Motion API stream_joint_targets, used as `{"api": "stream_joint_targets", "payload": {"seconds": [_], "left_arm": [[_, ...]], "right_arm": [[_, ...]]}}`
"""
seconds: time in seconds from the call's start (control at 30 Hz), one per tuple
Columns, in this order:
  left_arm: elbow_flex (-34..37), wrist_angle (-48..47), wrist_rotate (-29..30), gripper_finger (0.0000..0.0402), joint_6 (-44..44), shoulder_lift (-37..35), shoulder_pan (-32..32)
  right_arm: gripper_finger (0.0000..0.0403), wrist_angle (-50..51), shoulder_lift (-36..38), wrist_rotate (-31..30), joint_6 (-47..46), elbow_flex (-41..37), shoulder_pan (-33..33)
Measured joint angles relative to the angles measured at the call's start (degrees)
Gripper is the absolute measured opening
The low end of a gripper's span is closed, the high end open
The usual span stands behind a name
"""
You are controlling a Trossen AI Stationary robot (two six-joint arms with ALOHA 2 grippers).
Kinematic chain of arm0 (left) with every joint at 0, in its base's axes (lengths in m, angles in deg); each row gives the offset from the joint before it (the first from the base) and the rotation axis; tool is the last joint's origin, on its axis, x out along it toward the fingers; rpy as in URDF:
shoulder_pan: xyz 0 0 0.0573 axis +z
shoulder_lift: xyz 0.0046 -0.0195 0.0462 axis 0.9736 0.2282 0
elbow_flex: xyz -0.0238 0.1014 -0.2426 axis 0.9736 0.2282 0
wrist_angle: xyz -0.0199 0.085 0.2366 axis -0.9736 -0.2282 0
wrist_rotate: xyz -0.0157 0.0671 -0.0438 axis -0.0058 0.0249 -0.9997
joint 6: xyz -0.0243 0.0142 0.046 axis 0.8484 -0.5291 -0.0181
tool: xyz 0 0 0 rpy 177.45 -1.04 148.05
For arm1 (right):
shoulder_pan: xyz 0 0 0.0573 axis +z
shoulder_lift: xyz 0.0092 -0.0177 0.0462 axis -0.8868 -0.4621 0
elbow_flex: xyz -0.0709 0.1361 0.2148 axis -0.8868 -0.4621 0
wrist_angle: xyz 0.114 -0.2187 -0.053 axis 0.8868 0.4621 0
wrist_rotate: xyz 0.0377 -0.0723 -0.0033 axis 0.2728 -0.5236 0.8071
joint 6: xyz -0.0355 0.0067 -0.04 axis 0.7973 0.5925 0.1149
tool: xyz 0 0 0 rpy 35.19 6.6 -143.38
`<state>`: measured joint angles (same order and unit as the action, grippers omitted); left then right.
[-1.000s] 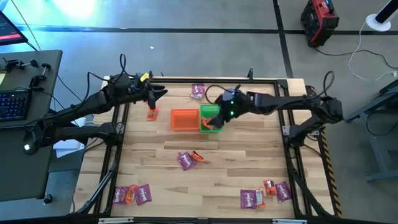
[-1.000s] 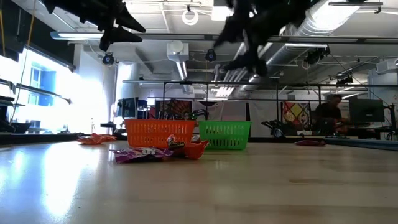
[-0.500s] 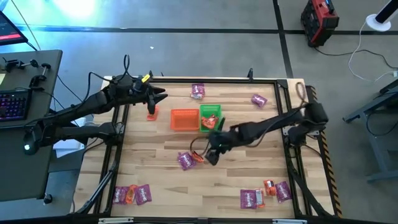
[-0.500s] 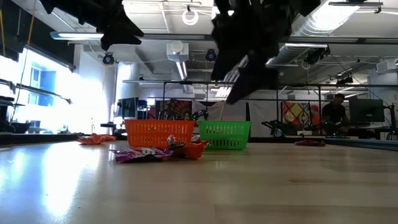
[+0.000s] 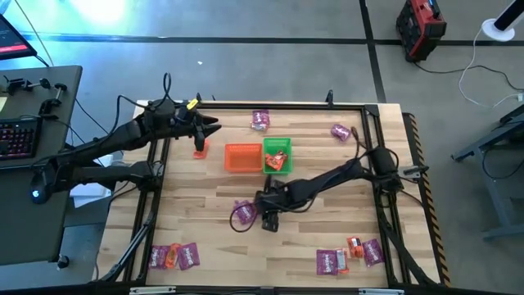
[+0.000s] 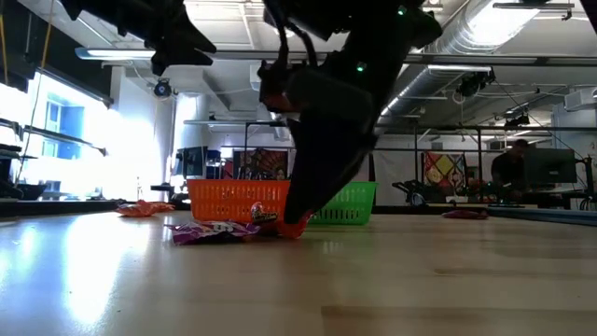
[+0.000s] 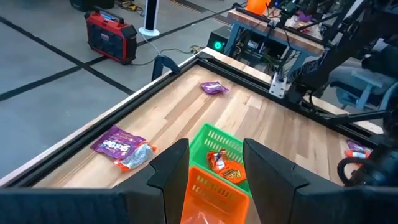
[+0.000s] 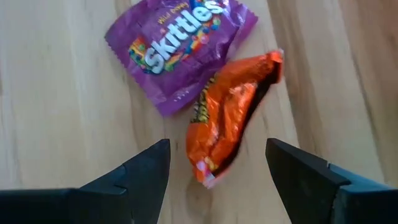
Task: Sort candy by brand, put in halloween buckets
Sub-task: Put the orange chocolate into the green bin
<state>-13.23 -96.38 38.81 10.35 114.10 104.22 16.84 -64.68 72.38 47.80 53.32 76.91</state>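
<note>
On the tabletop (image 5: 327, 229), the left gripper (image 5: 214, 124), fingers parted and empty, hovers near the far left corner. The orange bucket (image 5: 242, 157) and green bucket (image 5: 277, 156) touch side by side. The right gripper (image 8: 217, 163), spread wide, hangs over an orange packet (image 8: 227, 115) touching a purple packet (image 8: 180, 46) mid-table.

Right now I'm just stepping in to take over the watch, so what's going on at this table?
The right gripper hangs open directly over an orange candy packet lying beside a purple packet at mid-table. It holds nothing. The left gripper waits, empty, above the table's far left part. The green bucket already holds orange packets, and the orange bucket stands touching it. More packets lie scattered around the table.
</note>
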Motion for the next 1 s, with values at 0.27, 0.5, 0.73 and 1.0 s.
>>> {"api": "stream_joint_targets", "payload": {"seconds": [0.27, 0.5, 0.73, 1.0], "left_arm": [[0.0, 0.0, 0.98, 0.0142, 0.02, 0.0, -1.4], [0.0, 0.0, 1.4, 0.0142, -0.01, 0.0, -1.43], [0.0, 0.02, 1.73, 0.0142, -0.05, 0.0, -1.42], [0.0, 0.02, 2.32, 0.0142, -0.07, 0.02, -1.24]], "right_arm": [[0.0157, 1.85, -0.62, -3.93, -0.81, 0.16, 0.64], [0.0011, 3.44, -0.43, -4.58, -0.61, 0.82, 0.06], [0.0009, 13.63, 6.86, -6.91, 5.93, 3.98, -0.94], [0.0005, 18.98, 21.27, -15.93, 4.94, -4.86, -10.88]]}}
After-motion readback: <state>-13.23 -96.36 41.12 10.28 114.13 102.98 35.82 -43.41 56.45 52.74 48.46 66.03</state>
